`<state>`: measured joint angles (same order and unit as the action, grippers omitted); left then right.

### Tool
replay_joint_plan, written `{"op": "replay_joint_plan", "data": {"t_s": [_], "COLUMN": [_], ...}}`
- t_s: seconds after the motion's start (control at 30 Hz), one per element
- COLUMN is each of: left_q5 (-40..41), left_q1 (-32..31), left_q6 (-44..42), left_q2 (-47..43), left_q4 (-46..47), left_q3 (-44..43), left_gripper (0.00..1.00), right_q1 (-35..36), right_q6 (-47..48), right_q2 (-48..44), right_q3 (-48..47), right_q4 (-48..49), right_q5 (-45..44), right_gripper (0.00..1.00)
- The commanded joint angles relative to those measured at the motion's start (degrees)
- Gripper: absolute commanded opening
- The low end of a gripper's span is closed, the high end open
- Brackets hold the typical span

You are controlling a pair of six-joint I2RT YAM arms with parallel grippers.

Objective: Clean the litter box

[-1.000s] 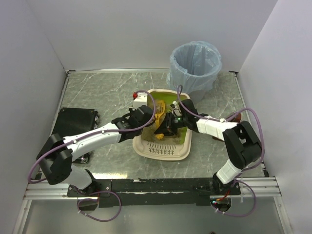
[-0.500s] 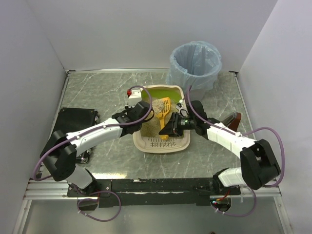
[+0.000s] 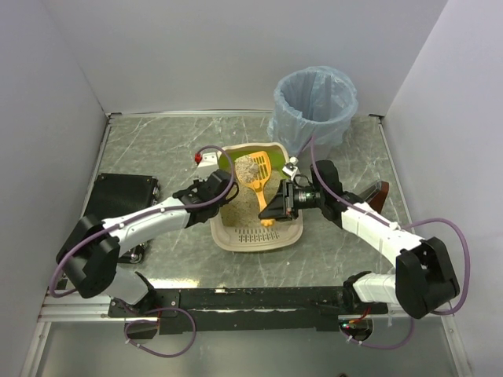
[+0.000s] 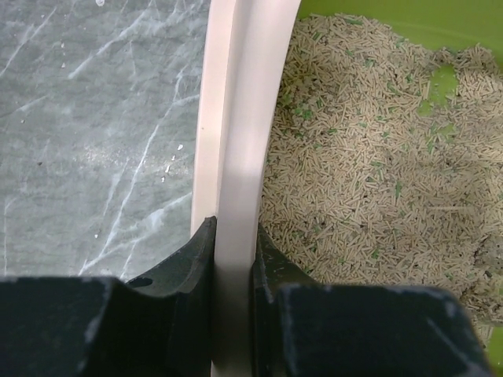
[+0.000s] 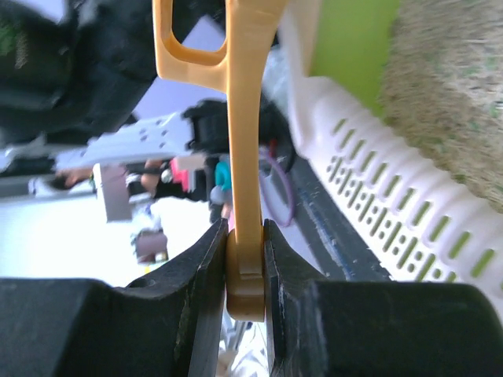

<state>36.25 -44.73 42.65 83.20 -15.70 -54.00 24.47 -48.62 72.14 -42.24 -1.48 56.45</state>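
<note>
The litter box [image 3: 259,235] sits mid-table, with a cream rim, green inner wall and beige litter. My left gripper [image 3: 215,193] is shut on its left rim; in the left wrist view the jaws [image 4: 233,245] pinch the cream rim [image 4: 240,141] beside the litter [image 4: 369,157]. My right gripper [image 3: 277,209] is shut on the handle of the orange scoop [image 3: 256,171]. The scoop's head is raised over the box's far half and holds litter. In the right wrist view the handle [image 5: 245,157] stands between the jaws [image 5: 245,243], with the slotted lip [image 5: 377,208] to the right.
A grey bin with a light-blue bag [image 3: 314,102] stands just behind the box to the right. A black case [image 3: 122,200] lies at the left. The small white and red piece by the box's far left corner is part of my left gripper. A brown object [image 3: 376,195] is at the right.
The right gripper has risen and lifted the scoop out of the litter, its head now loaded. The box has shifted and straightened in the left gripper's hold.
</note>
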Motion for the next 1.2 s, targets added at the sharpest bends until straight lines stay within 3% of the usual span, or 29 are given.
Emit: {"op": "replay_joint_plan", "data": {"t_s": [0.0, 0.07, 0.3, 0.6, 0.73, 0.8, 0.87, 0.9, 0.93, 0.97, 1.07, 1.1, 1.17], "left_q5": [0.58, -0.12, -0.48, -0.74, -1.71, -1.01, -1.00, -1.27, -1.53, -1.97, -1.54, -1.36, -1.71], "left_q1": [0.52, 0.78, 0.96, 1.31, 1.31, 1.31, 1.40, 1.40, 1.49, 1.58, 1.49, 1.58, 1.66], "left_q6": [4.98, 4.28, 4.37, 3.49, 3.57, 3.84, 3.84, 3.84, 3.75, 3.75, 3.66, 3.93, 3.84], "left_q2": [-6.73, -7.00, -7.43, -5.86, -5.94, -6.29, -6.82, -6.82, -6.73, -6.30, -5.24, -5.07, -4.89], "left_q4": [15.26, 17.11, 16.67, 16.67, 16.59, 16.49, 17.54, 18.59, 18.60, 18.43, 17.02, 17.11, 17.37], "left_q3": [-2.25, -1.82, -1.99, -3.48, -3.83, -3.66, -2.52, -2.26, -2.34, -2.60, -3.57, -3.57, -3.57], "left_gripper": [0.01, 0.01, 0.01, 0.01, 0.01, 0.01, 0.01, 0.01, 0.01, 0.01, 0.01, 0.01, 0.01], "right_q1": [-2.13, -3.81, -7.23, -8.65, -7.95, -8.47, -8.47, -7.69, -7.42, -7.42, -9.17, -9.09, -9.00], "right_q6": [-1.22, 1.07, -14.82, -18.35, -18.35, -14.16, 1.45, 8.04, 18.98, 21.52, 19.81, 15.96, 14.52], "right_q2": [-4.10, -6.22, -5.69, -2.97, 2.74, 1.61, 1.69, 3.26, 3.71, 3.45, 0.38, 1.07, 3.52], "right_q3": [2.07, 2.42, 7.77, 10.42, 6.29, 6.47, 2.80, -3.92, -6.60, -7.76, -4.62, -3.56, -4.25], "right_q4": [6.51, 3.68, 23.87, 32.41, 33.64, 24.30, 9.55, -10.89, -17.96, -22.21, -18.42, -12.73, -11.44], "right_q5": [10.17, 12.44, 22.91, 24.25, 24.85, 25.21, 16.92, 12.94, 9.33, 6.43, 8.23, 8.85, 11.83], "right_gripper": [0.00, 0.00, 0.00, 0.00, 0.00, 0.00, 0.00, 0.00, 0.00, 0.00, 0.00, 0.00, 0.00]}}
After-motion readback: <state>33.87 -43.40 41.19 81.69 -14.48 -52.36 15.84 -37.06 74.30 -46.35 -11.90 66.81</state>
